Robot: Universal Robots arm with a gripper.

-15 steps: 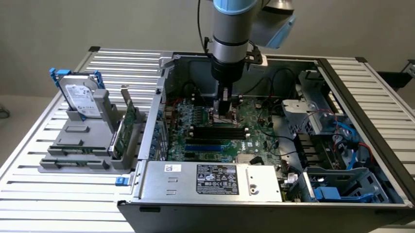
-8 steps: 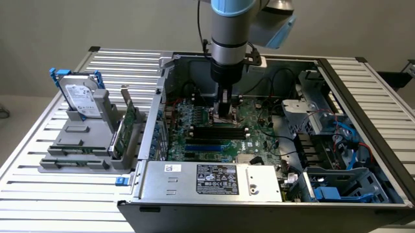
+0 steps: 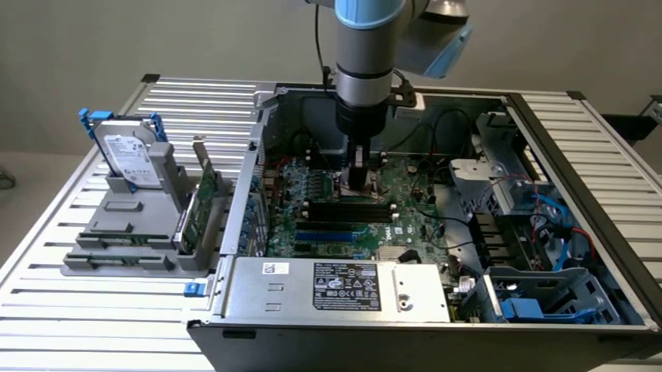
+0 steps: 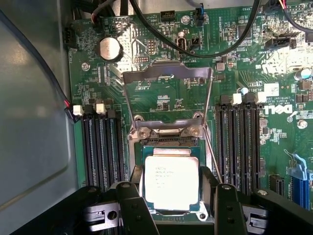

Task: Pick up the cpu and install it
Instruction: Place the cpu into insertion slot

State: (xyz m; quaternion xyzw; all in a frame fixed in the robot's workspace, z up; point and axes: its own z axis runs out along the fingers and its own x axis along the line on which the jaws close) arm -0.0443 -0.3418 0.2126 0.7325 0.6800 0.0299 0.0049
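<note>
The hand (image 3: 359,184) reaches down into the open computer case (image 3: 435,302), in the upper middle of the exterior view. This looks like the seating step. The cpu (image 4: 171,183) lies in the socket (image 4: 168,142), and the metal frame (image 4: 166,74) is hinged open beyond it. I cannot tell whether the hand grips the chip or has let go. The next move calls for a gentle, straight touch. The chip lies flat, metal face up, near square, its sides parallel to the memory slots (image 4: 100,147).
</note>
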